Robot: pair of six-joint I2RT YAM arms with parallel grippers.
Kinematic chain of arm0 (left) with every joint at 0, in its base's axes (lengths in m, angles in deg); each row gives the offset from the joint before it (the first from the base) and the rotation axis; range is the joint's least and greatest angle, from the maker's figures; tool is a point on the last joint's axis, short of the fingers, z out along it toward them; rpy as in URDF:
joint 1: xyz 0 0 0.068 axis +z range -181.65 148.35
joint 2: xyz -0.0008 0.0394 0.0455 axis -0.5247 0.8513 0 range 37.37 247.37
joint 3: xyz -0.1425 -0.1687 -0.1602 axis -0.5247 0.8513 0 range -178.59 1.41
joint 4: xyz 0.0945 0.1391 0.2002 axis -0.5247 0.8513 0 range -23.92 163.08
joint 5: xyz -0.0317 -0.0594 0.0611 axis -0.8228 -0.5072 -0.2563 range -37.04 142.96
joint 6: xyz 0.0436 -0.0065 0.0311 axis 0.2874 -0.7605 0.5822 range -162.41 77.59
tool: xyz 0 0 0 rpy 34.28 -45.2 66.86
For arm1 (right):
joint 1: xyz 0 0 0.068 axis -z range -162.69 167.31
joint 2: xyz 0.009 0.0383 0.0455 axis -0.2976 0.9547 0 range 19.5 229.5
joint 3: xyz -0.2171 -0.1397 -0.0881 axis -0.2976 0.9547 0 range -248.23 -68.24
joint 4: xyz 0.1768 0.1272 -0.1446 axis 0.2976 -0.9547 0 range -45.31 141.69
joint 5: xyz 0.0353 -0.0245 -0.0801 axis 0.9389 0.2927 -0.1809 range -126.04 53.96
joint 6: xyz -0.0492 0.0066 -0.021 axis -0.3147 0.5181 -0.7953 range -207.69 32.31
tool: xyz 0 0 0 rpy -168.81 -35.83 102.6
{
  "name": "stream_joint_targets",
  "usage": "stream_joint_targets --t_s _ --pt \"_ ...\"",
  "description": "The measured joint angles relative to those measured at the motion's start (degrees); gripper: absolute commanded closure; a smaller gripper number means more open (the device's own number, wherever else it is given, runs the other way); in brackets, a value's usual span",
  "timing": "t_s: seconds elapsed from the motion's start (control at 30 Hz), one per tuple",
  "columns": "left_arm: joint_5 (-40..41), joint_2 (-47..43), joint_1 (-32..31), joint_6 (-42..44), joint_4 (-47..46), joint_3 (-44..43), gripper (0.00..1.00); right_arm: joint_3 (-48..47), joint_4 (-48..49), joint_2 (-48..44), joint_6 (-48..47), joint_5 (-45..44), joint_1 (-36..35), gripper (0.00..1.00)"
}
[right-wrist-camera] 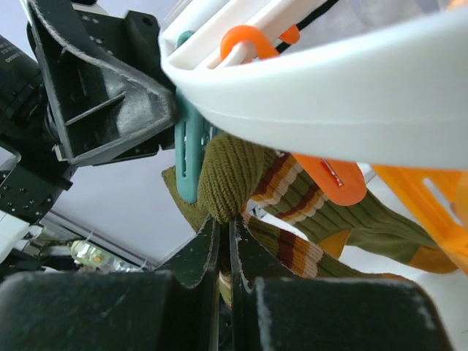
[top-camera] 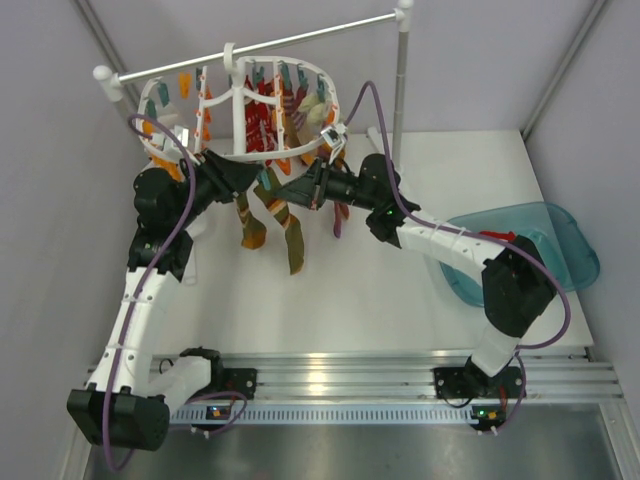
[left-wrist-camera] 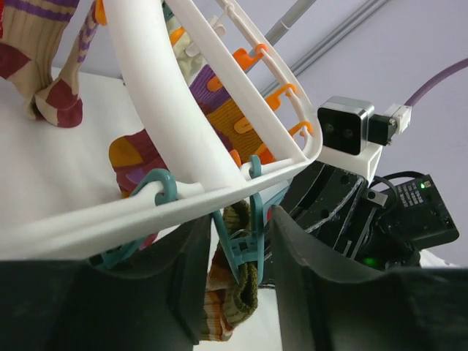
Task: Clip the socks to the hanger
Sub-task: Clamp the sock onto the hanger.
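Observation:
The white oval hanger point(top-camera: 290, 75) hangs from the stand rod, with orange and teal clips around its rim. My left gripper point(top-camera: 255, 180) reaches its near rim. In the left wrist view the left gripper point(left-wrist-camera: 240, 219) has its fingers open on either side of a teal clip point(left-wrist-camera: 248, 248), with an olive striped cuff point(left-wrist-camera: 238, 300) at the clip. My right gripper point(top-camera: 297, 190) is shut on that sock point(right-wrist-camera: 234, 172) and holds its cuff up beside the teal clip point(right-wrist-camera: 189, 161). The sock's foot hangs down point(top-camera: 295, 245). A second striped sock point(top-camera: 250, 225) hangs from an orange clip point(right-wrist-camera: 333, 179).
The white rod point(top-camera: 270, 45) and pole point(top-camera: 400, 80) of the stand carry the hanger. Purple and red striped socks point(left-wrist-camera: 44, 80) hang on the hanger's far side. A blue tub point(top-camera: 565, 250) sits at the right of the table, next to the right arm.

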Motion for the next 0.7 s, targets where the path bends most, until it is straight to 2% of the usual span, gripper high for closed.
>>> stream_joint_targets --t_s 0.03,0.13,0.2,0.27,0.43,0.53,0.63,0.7 --pt "0.33 -0.11 0.02 0.28 0.39 0.00 0.47 -0.04 0.04 0.00 0.00 -0.17 0.00 1.00" --pt "0.76 -0.33 0.00 0.33 0.96 0.00 0.35 -0.22 -0.20 0.00 -0.02 0.00 0.00 1.00" --pt "0.96 -0.85 -0.07 0.46 1.88 0.00 0.32 -0.22 -0.46 0.00 -0.04 0.09 0.02 1.00" --pt "1.31 -1.75 -0.04 0.85 2.95 0.00 0.24 -0.22 -0.59 0.02 -0.09 0.15 0.09 1.00" --pt "2.34 -5.49 0.09 2.01 5.73 0.11 0.12 -0.22 -1.01 0.00 -0.76 0.15 0.28 1.00" --pt "2.95 -8.61 0.15 3.02 7.26 0.74 0.10 -0.22 -1.88 0.00 -1.62 0.13 0.55 0.75" --pt "3.82 -11.85 0.35 4.42 8.92 1.70 0.10 -0.17 -3.37 -0.15 -2.69 -0.04 0.81 0.59" --pt "4.37 -13.75 0.46 5.57 10.45 2.29 0.10 0.26 -4.48 -0.79 -3.65 -0.35 0.98 0.55"
